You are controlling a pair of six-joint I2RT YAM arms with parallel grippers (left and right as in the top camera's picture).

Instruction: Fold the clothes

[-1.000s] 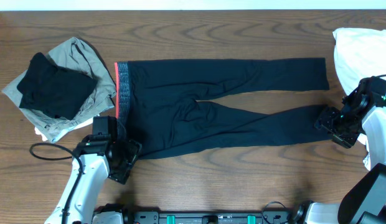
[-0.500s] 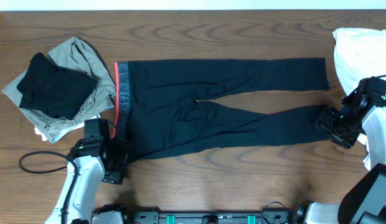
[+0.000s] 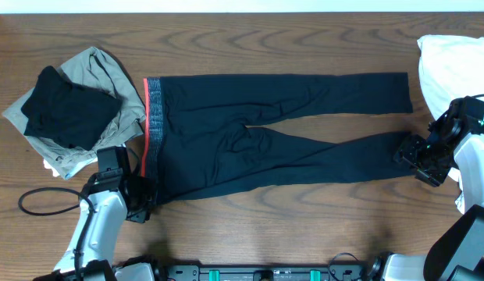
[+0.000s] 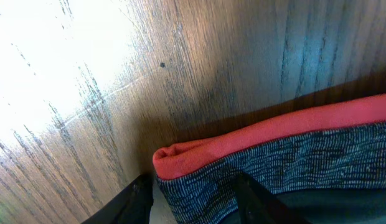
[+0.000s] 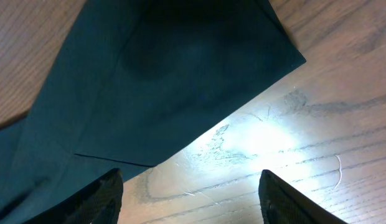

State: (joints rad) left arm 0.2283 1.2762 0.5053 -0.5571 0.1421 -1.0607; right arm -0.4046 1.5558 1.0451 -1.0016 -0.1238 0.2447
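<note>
- The table (image 3: 304,234) is carrying the clothes (image 3: 258,140), which are lying flat, stretching from the left pincer across to the right pincer.
- The right pincer (image 5: 190,199) is hanging low, jaws wide apart, a leg hem (image 5: 180,74) just ahead of its fingertips.
- The left pincer (image 4: 196,199) is reaching down, the waistband corner (image 4: 180,162) sitting between its fingers; I cannot tell whether it is clamped.
</note>
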